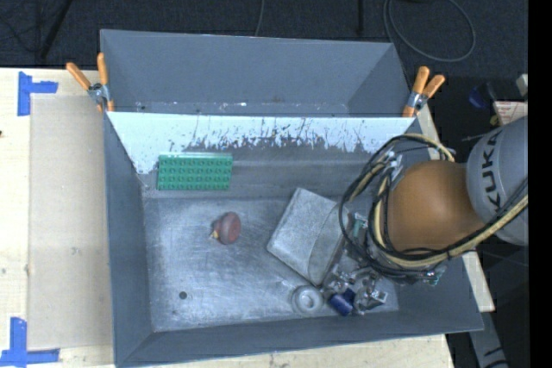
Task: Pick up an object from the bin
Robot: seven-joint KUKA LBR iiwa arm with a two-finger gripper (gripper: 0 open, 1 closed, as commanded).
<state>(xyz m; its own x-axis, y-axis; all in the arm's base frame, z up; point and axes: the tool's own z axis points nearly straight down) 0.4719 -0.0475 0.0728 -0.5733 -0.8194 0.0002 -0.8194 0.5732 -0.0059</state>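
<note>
My gripper [360, 289] is low in the bin's front right corner, beneath the arm's orange cover. Right at its left side lie a small white ring [306, 299] and a small blue piece [341, 303] on the bin floor. I cannot tell whether the blue piece touches the gripper. A flat grey square pad [302, 233] lies tilted just above and left of the gripper, its right edge running under the arm's cables.
A small reddish-brown rounded thing [227, 227] sits alone mid-floor to the left. A green studded plate [195, 172] leans low on the back wall at far left. The arm and its cables cover the bin's right side.
</note>
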